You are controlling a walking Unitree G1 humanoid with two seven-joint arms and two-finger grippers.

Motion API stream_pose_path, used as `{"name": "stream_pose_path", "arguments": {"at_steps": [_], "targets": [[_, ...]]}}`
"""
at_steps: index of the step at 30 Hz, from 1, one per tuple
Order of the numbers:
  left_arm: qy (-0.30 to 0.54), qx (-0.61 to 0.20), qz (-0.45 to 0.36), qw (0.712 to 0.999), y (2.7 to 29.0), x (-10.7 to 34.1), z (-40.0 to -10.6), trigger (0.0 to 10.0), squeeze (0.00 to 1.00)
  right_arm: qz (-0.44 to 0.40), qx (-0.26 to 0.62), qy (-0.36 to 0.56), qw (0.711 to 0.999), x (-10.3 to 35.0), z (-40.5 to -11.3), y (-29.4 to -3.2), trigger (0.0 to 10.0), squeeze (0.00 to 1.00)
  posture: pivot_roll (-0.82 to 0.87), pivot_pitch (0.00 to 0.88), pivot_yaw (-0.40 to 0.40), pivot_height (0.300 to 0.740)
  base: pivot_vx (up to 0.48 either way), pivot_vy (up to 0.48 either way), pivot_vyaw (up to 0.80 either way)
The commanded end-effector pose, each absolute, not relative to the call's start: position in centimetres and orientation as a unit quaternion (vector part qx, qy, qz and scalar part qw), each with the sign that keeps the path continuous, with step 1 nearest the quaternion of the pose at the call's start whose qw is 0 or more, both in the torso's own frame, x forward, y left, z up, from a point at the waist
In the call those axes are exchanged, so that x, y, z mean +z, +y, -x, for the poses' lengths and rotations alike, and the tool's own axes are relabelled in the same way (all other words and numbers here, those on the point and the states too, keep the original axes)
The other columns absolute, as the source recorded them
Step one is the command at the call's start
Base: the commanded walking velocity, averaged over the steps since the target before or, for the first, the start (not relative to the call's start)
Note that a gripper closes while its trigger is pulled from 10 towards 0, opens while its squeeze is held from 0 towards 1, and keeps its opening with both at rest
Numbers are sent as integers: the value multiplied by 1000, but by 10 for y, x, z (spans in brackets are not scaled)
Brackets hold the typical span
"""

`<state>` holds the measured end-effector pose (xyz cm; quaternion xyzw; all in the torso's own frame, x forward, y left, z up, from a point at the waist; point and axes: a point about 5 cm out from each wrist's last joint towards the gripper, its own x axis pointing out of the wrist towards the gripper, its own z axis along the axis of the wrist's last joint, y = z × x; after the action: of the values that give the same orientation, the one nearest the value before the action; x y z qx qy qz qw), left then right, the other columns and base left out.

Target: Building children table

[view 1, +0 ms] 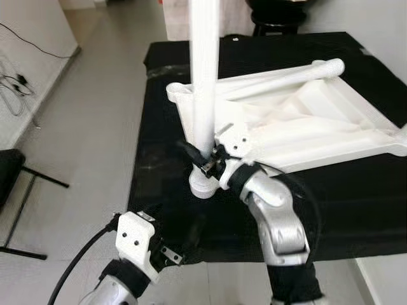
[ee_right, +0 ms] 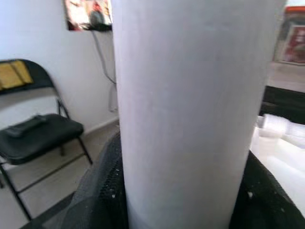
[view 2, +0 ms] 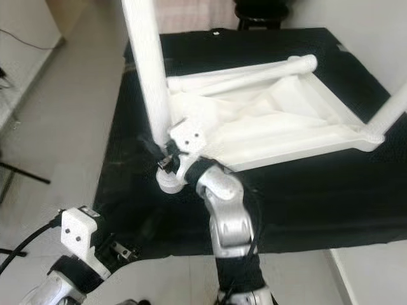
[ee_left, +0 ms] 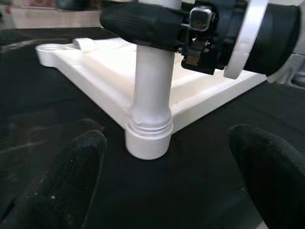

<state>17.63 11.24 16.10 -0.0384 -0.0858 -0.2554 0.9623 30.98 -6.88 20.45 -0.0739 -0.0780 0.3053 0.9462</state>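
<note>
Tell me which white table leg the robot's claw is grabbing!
The upright leg standing in the near corner socket of the upside-down tabletop. The right claw is clamped around it near its base. Another leg lies flat on the tabletop, untouched.

— How many tabletops?
— One tabletop (view 1: 305,121), upside down on one black cloth (view 1: 356,210).
— Legs?
— Three: an upright leg (view 1: 205,76), a lying leg (view 1: 280,76), and a near-right-corner leg (view 2: 393,108).
— Grippers?
— Two: left gripper (ee_left: 162,176), right gripper (view 1: 200,159).
— Chairs?
— One folding chair (ee_right: 38,133).
</note>
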Motion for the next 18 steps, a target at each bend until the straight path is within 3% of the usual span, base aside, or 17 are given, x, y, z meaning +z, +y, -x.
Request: {"name": "stream_pose_path", "arguments": {"at_steps": [1,4,5,10,11,12,16,18], "targets": [[-70,-258,38,963,113,155,-176,10000,0,95,285,25,954,163,-314,-78,0,0,-11,225,4,740,0,0,0],[-70,-259,37,963,112,154,-177,10000,0,85,301,13,950,168,-319,-68,0,0,-8,220,-1,740,0,0,0],[-71,-256,36,963,113,154,-177,10000,0,80,308,9,948,170,-321,-66,10000,0,-6,217,-5,740,0,0,0],[-74,-247,36,966,113,154,-178,10000,0,50,320,0,946,179,-315,-58,10000,0,-5,214,-8,740,0,0,0],[-75,-246,36,966,113,154,-178,10000,0,31,332,-4,943,184,-312,-55,10000,1000,-4,212,-10,740,0,0,0],[-75,-247,37,965,113,154,-178,10000,0,3,382,-15,924,193,-311,-50,10000,1000,-3,208,-11,740,0,0,0],[-74,-247,37,965,112,154,-178,10000,0,-14,417,-24,908,200,-311,-47,10000,1000,-3,208,-11,740,0,0,0],[-75,-248,38,965,111,154,-178,10000,0,0,533,-76,842,226,-318,-53,10000,1000,7,204,-4,740,0,0,0]]}}
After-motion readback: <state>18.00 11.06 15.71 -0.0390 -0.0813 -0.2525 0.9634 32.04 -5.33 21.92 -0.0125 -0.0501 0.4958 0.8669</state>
